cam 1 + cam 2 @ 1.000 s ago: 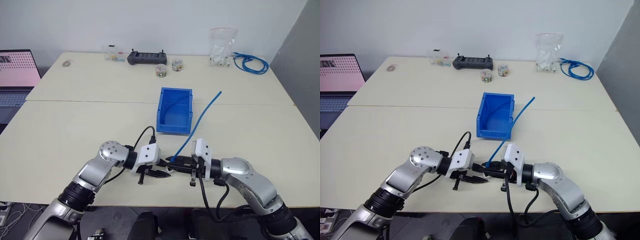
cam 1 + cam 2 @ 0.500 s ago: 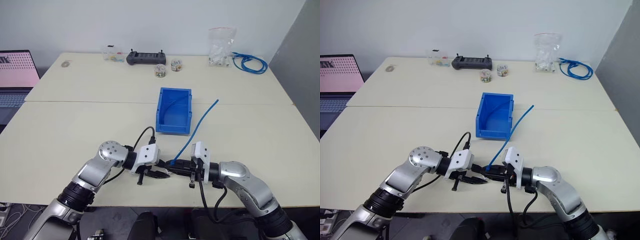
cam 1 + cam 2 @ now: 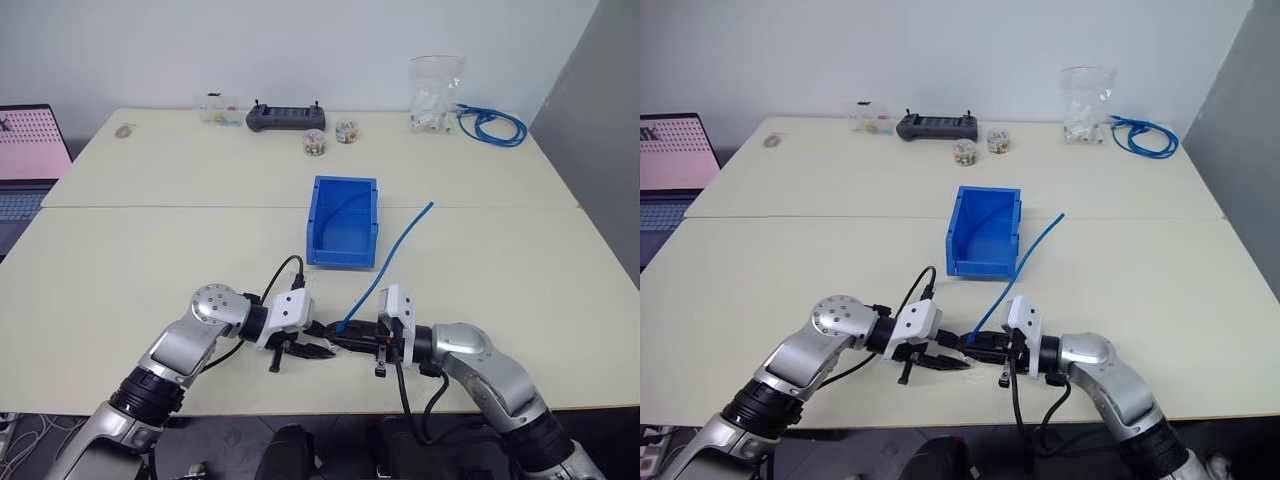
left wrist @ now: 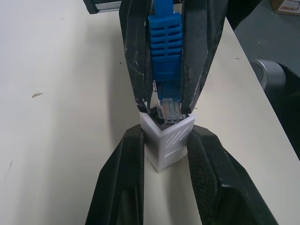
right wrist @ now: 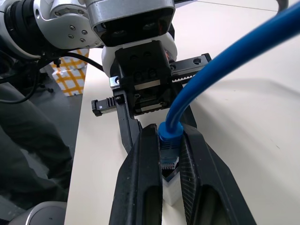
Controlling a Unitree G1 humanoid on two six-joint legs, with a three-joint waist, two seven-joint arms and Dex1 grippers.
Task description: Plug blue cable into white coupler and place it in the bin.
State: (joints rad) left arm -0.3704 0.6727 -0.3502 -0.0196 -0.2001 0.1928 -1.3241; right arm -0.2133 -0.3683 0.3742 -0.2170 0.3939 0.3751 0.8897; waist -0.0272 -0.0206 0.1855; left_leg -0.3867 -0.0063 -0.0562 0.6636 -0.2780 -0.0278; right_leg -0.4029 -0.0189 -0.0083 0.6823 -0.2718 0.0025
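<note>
Two robot arms are showing silver-grey metal shells with rounded joint housings; the left shoulder-side joint is carrying a ring of small dark screw holes. Black ribbed collars are sitting between segments. White boxy wrist housings are leading to the left gripper (image 3: 318,348) and the right gripper (image 3: 347,341), each bearing two tapered, glossy black fingers (image 4: 123,183) with scuffed surfaces. Black cables are looping from each wrist. A toothed black rail with bolts is running across the gripper base.
</note>
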